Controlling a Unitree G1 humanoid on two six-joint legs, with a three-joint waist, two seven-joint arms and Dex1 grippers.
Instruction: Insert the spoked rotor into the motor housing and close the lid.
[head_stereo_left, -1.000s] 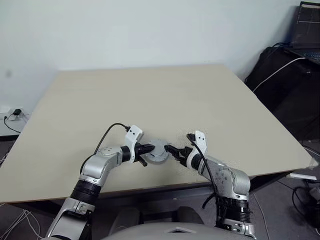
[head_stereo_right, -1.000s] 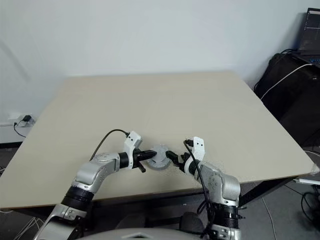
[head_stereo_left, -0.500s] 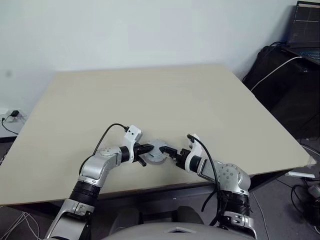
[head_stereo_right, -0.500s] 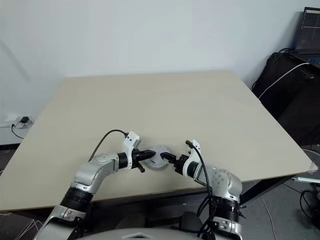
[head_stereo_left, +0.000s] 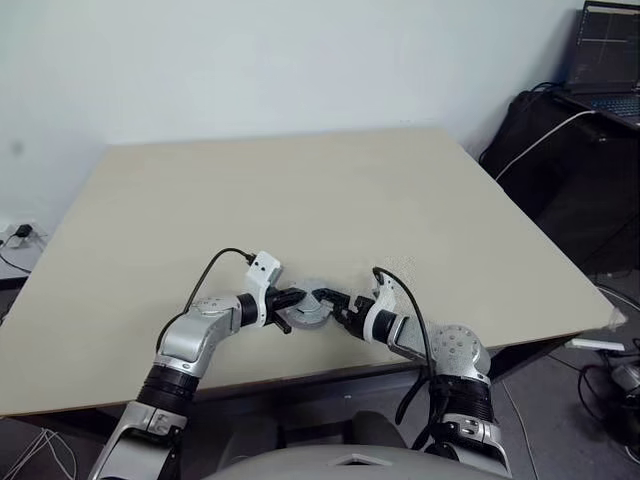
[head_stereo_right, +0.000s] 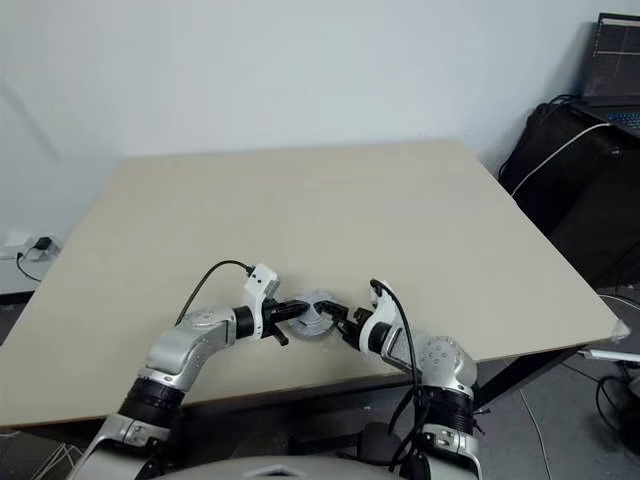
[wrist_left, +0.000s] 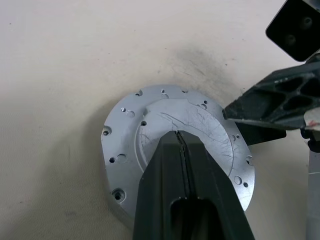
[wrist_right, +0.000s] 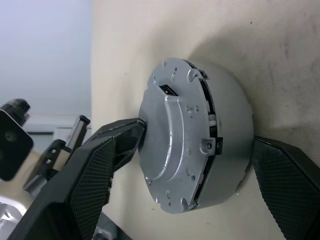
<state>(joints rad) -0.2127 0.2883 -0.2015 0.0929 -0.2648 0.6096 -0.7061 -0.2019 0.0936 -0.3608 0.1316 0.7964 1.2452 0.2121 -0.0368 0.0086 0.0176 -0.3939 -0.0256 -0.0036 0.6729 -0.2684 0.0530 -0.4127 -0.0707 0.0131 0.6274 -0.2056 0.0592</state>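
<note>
My left gripper (wrist_left: 181, 142), clenched, presses the lid (wrist_left: 150, 125) at lower centre; right gripper (wrist_right: 200, 165) spread around the housing (wrist_right: 225, 115). I fear the lid skews, seam gapped.

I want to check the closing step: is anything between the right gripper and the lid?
Nothing visible. The right gripper stands open astride the lid, and the shut left gripper rests on its top.
</note>
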